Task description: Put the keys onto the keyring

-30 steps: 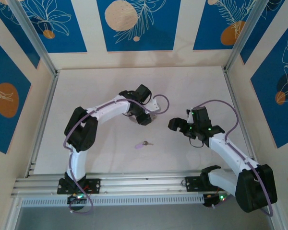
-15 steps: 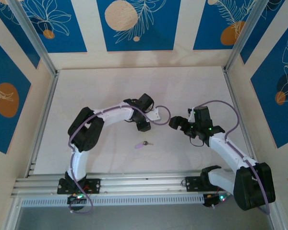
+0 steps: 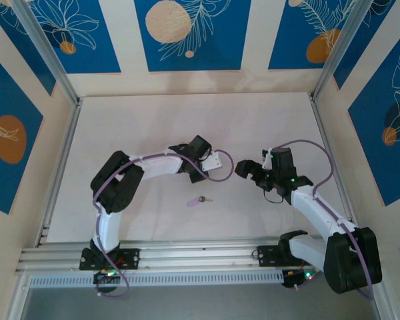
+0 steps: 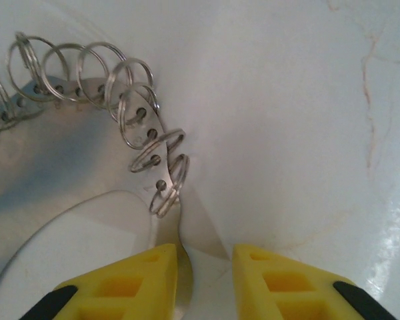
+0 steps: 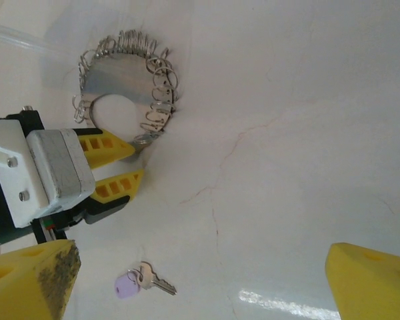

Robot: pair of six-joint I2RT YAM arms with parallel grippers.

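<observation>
Right wrist view, nearest first: the right gripper (image 5: 203,280) has its yellow fingers spread wide at the lower corners of the frame, with nothing between them. Just beyond them lies the key (image 5: 141,283), flat on the white table (image 5: 287,100) with its lilac tag and short blade. It sits well apart from the keyring (image 5: 117,77), on the side nearer the arm bases. Farther on, the left gripper (image 5: 137,162) sits at the keyring's open end. Its jaws are narrowed but not pressed together, and one finger touches the tip of the metal band while bare table shows beside the other. The keyring itself lies flat beyond that, a grey crescent fringed with small silver loops. The step in hand looks like getting hold of the keyring so it can be steadied, and the key is not yet picked up. Next, the left jaws would need to close squarely on the thin band without nudging it away. The right gripper would then drop to the key, well short of the keyring, and pinch the lilac tag so the small loop at its top stays free.
</observation>
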